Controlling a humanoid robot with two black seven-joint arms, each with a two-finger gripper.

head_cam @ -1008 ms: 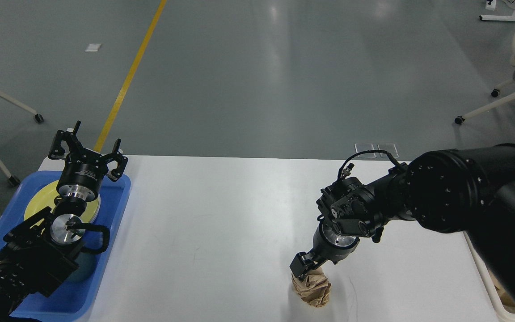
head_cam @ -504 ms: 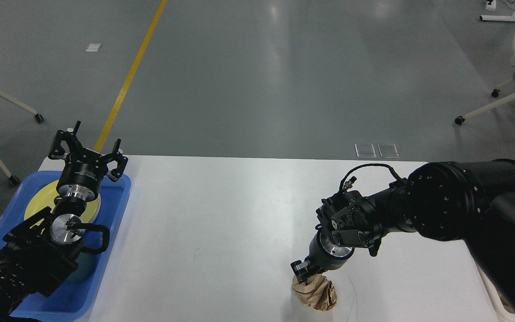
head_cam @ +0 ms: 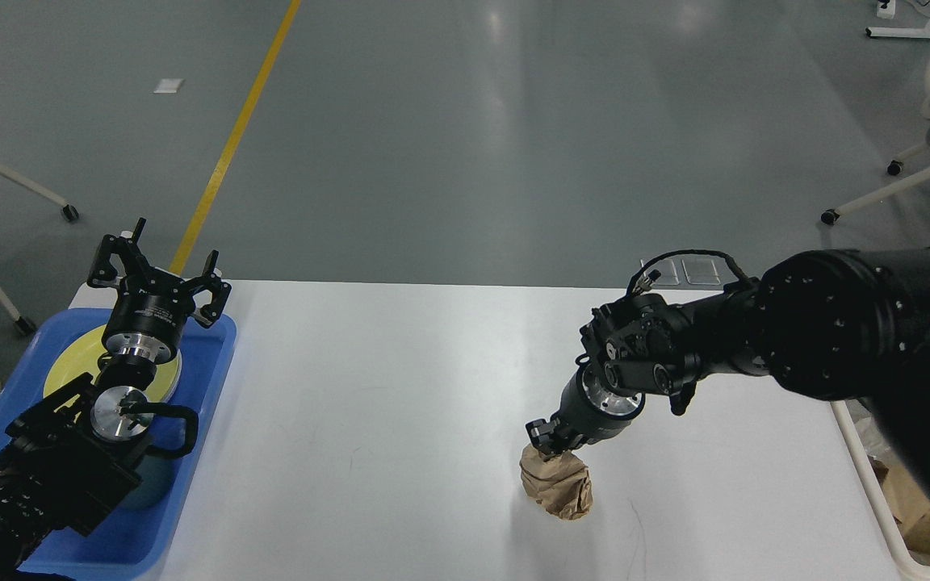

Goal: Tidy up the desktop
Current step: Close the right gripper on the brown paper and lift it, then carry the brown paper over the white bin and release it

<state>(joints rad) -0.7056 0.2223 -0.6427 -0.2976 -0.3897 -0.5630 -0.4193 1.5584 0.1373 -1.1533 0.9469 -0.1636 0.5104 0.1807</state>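
The white desktop (head_cam: pixel 400 403) fills the lower middle of the head view. A crumpled brown paper ball (head_cam: pixel 558 486) hangs near its front right, with its shadow on the white surface below. My right gripper (head_cam: pixel 548 438) points down and is shut on the top of the paper ball, holding it just off the desktop. My left gripper (head_cam: pixel 157 269) is open and empty, held above the blue tray (head_cam: pixel 203 420) at the left edge.
The blue tray holds a yellow-green plate (head_cam: pixel 69 367) and a dark teal mug (head_cam: pixel 160 464). A cream-white bin (head_cam: pixel 889 516) with brown paper in it stands off the table's right edge. Chairs stand on the floor at far left and far right.
My right gripper closed on the paper ball and has lifted it up and slightly back. The right arm rose a little, uncovering more of the bin. The left arm has not moved.
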